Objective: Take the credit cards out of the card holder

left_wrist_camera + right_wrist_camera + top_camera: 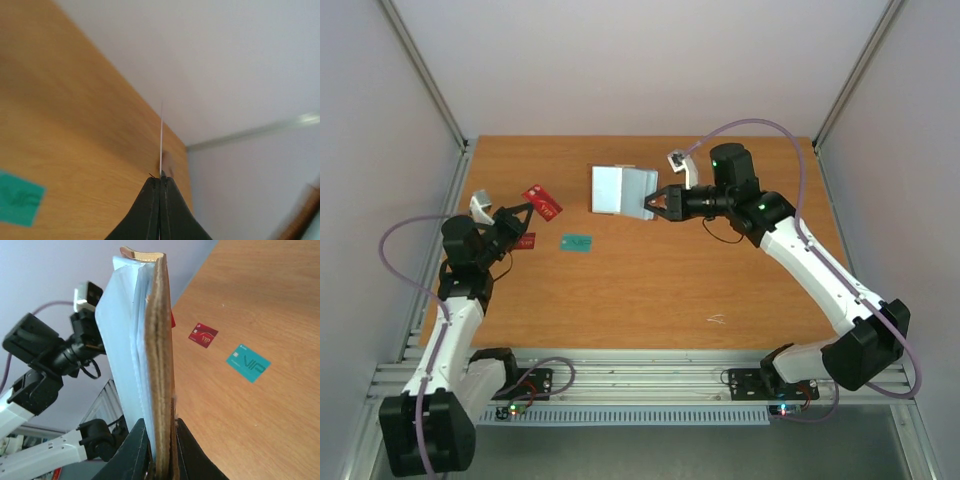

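My left claw is shut on a red card that projects past its tips. The laid-out teal card and second red card lie just beside and below it. My right claw, arm reaching forward, pinches the card holder on edge, with its long axis running ahead of the fingers.

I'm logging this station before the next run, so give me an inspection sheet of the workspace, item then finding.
Surface: wooden table, small pale mark near the front.
Job's things: card holder open, pale lining showing; held red card; loose red card and teal card flat on the table.
Clutter: nothing seen.
Grippers: left gripper shut on held red card; right gripper shut on card holder.
Cables: purple cable looping along each arm.
Surroundings: pale walls on three sides.
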Robot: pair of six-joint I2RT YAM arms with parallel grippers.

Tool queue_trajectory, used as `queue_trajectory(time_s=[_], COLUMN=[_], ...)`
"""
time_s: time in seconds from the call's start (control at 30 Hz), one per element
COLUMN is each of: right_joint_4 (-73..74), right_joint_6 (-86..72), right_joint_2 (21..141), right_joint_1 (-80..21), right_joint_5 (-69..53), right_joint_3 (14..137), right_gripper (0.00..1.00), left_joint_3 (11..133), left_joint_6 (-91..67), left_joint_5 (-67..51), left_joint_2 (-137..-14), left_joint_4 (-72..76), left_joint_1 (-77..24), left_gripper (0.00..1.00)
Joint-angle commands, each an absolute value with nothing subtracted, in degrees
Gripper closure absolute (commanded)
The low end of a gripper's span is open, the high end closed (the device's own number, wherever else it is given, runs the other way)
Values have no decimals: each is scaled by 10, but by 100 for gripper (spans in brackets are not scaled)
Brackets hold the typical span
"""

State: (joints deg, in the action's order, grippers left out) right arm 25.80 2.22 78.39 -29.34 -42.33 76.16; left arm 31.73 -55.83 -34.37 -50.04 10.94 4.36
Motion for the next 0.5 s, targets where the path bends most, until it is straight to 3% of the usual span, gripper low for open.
queue_trajectory(time_s=[0.0,0.3,0.47], right_joint_4=[239,274,302], right_joint_6=[1,-12,-9], right_joint_2=[795,862,920], right_joint_1=[-289,-263,-243], right_joint_5=[-396,-429,-463], right_joint_3=[778,846,901], right_gripper=[99,99,99], left_joint_3=[295,266,279], left_joint_6=[-622,-675,-709], left_joint_5=[-228,-112,-103], left_joint_2=[-530,-626,-698], left_joint_4=[37,7,3], left_joint_1=[86,133,152], left_gripper=[100,100,100])
